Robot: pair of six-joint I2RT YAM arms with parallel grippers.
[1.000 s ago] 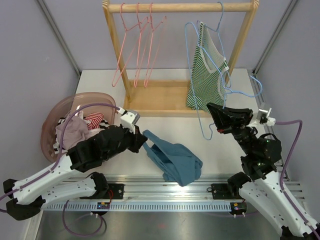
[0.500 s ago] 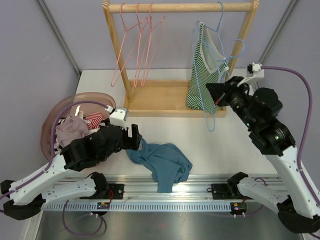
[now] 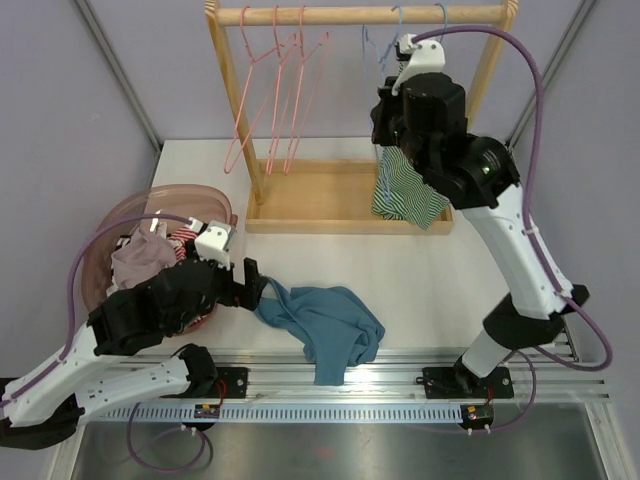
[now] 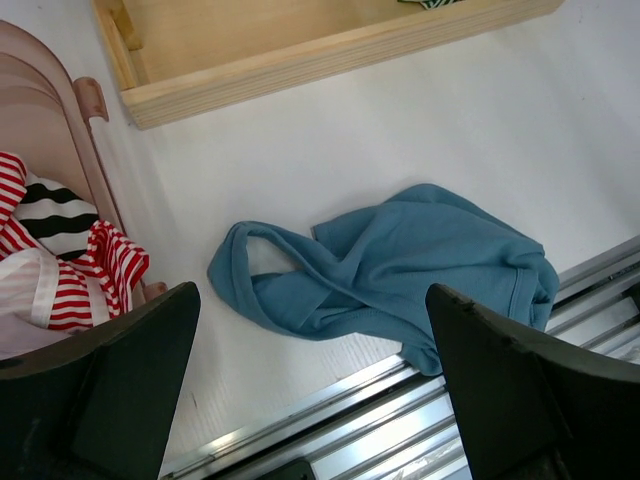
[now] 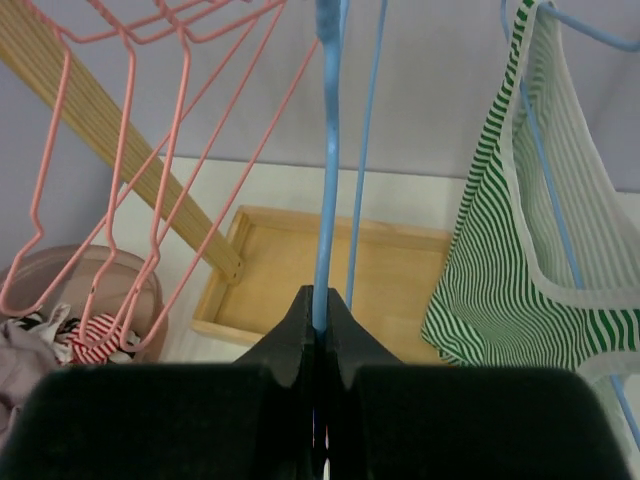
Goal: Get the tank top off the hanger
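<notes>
Your left gripper is hanging well above the white table with its 2 fingers spread wide apart and nothing between them. The blue tank top is lying crumpled on the table right below that gripper, free of any hanger, with 1 strap looping out toward the pink basket. That basket is sitting at the table's left edge, and red-striped and pale clothes are piling up inside it.

Up on the right, your right gripper is reaching high by the wooden rack rail, its fingers pressing together on the wire of a bare blue hanger. In the top view I cannot tell whether its hook is sitting on the rail.

Just to the right of it, a green striped tank top is hanging on a 2nd blue hanger, its hem dangling over the rack's wooden base tray. The 3 pink hangers are hanging empty at the rail's left end.
</notes>
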